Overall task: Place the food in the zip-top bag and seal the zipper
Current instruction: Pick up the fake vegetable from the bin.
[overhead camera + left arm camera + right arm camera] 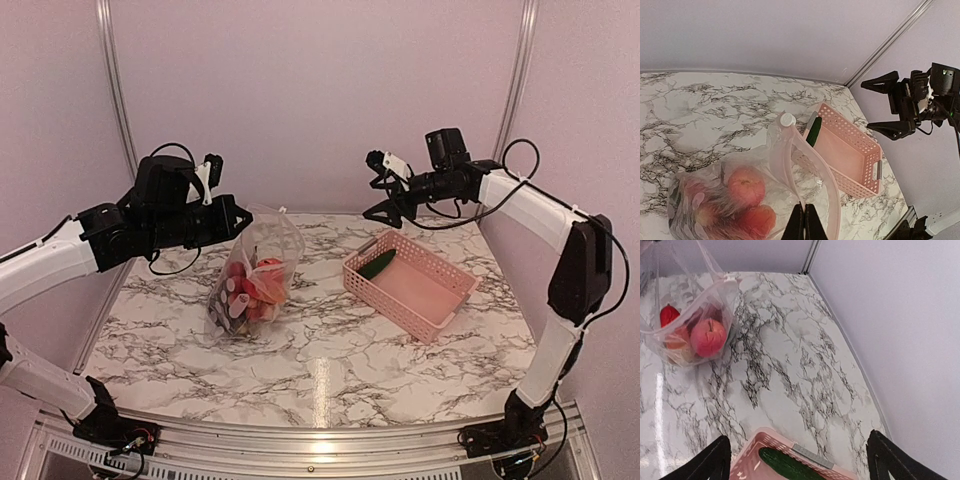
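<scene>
Zip-top bag (270,245), red fruits (746,186) inside, on tabletop (330,370).
Left pincer (804,220) clamped on its mouth; right pincer (383,188) apart above cucumber (377,265).

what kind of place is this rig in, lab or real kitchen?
Most likely a lab test cell: plain walls on aluminium frame rails, a marble-print table, and toy food in a zip-top bag near a pink basket.

I get even, soft, bright light in all views. There's a glare streak on the glossy surface (322,385) near the front edge, shadows are faint, and focus is sharp with slight wide-angle stretch.
</scene>
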